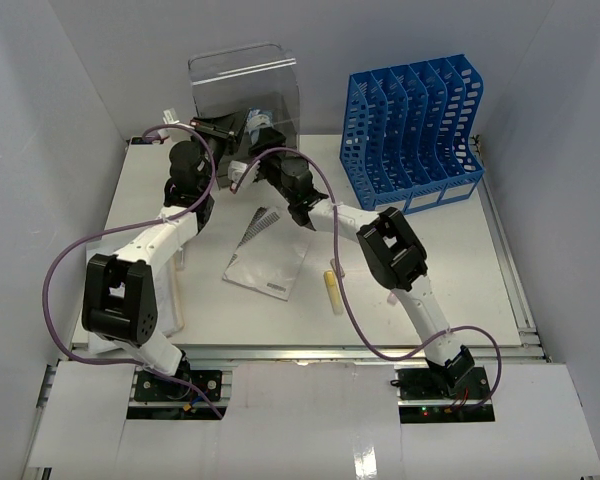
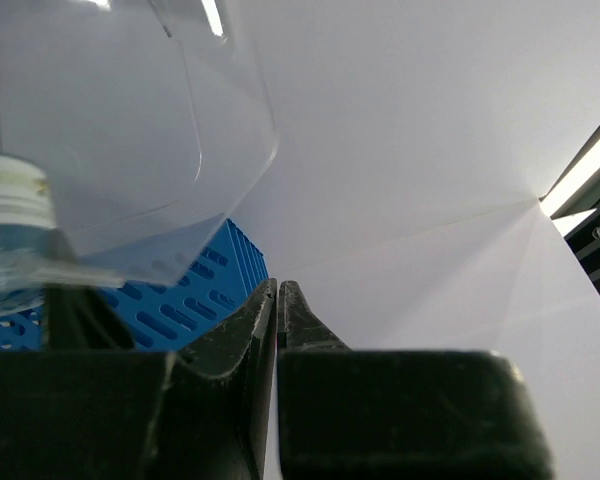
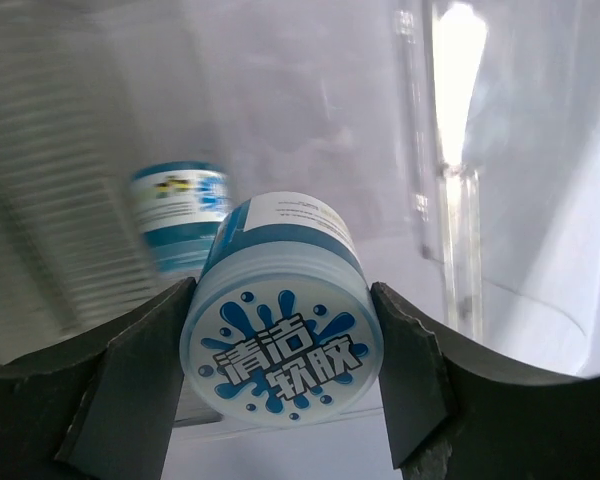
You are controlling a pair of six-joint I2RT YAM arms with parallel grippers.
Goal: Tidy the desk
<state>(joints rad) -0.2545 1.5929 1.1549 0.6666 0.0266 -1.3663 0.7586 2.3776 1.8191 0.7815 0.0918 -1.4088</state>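
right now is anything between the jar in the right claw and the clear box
Nothing visible does. The right claw grips the blue jar right at the clear box; past the jar only the box's clear walls show.

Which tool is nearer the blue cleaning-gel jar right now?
Right. The right tool grips the jar between its fingers, at the clear box. The left tool, shut and empty, sits to the jar's left beside that box, apart from the jar.

Three camera views
Top camera looks down from above the near edge over the whole desk (image 1: pixel 460 270); wrist cameras sit close at the clear box (image 1: pixel 242 85) (right just behind a jar (image 3: pixel 280 340)), which all share.
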